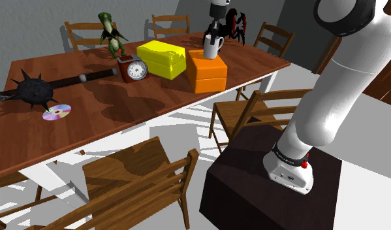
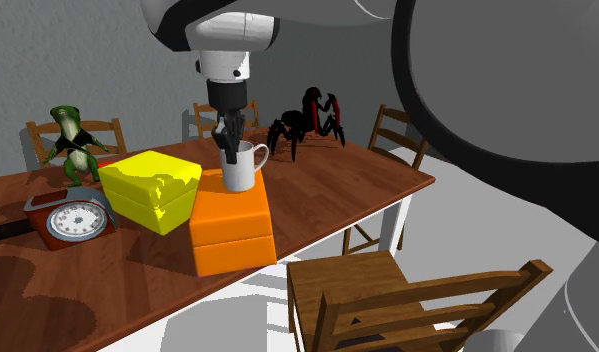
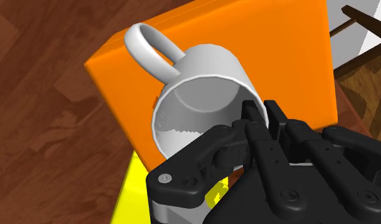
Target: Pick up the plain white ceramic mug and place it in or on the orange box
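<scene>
The mug (image 2: 243, 168) stands upright on the orange box (image 2: 232, 240), toward the 12 o'clock edge of its top in the second exterior view, with the handle pointing to 3 o'clock. The carrying looks done. What seems left is letting go and lifting clear of the mug. The claw (image 2: 229, 150) is narrow, pinching the mug's rim at 9 o'clock.

A plain glossy white mug (image 2: 241, 166) gleams against the bright orange box (image 2: 232, 230). To its left is a lemon-yellow box (image 2: 147, 190). Farther off is a black spider figure with red markings (image 2: 307, 118). The grain-streaked wooden table (image 2: 337, 190) is reddish-brown, and the gripper (image 2: 230, 150) is all black.
</scene>
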Controlling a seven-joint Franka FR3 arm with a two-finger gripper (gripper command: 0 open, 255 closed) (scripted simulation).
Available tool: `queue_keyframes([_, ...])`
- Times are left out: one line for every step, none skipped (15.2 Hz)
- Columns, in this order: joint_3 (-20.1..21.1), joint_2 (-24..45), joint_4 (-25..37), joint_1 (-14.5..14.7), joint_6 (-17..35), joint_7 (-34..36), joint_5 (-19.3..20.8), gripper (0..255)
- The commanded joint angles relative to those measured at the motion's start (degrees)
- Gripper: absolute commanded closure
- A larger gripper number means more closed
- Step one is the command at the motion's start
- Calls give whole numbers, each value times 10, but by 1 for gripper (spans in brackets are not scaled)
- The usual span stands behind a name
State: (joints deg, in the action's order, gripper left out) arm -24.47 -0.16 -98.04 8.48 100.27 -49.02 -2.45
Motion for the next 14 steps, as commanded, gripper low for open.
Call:
queue_keyframes([0,0,-1,0,1,0,0,255])
queue_keyframes([0,0,-1,0,1,0,0,255])
queue_keyframes([0,0,-1,0,1,0,0,255])
queue_keyframes([0,0,-1,0,1,0,0,255])
queue_keyframes([0,0,-1,0,1,0,0,255])
queue_keyframes([0,0,-1,0,1,0,0,0])
queue_keyframes([0,0,-1,0,1,0,0,0])
queue_keyframes([0,0,-1,0,1,0,0,0])
queue_keyframes([0,0,-1,0,1,0,0,0])
queue_keyframes([0,0,-1,0,1,0,0,0])
queue_keyframes([0,0,-1,0,1,0,0,0])
queue_keyframes([-1,1,20,-1,-18,0,0,0])
queue_keyframes([-1,3,41,-1,-38,-1,-1,0])
queue_keyframes([-2,6,64,-2,-59,-2,-3,0])
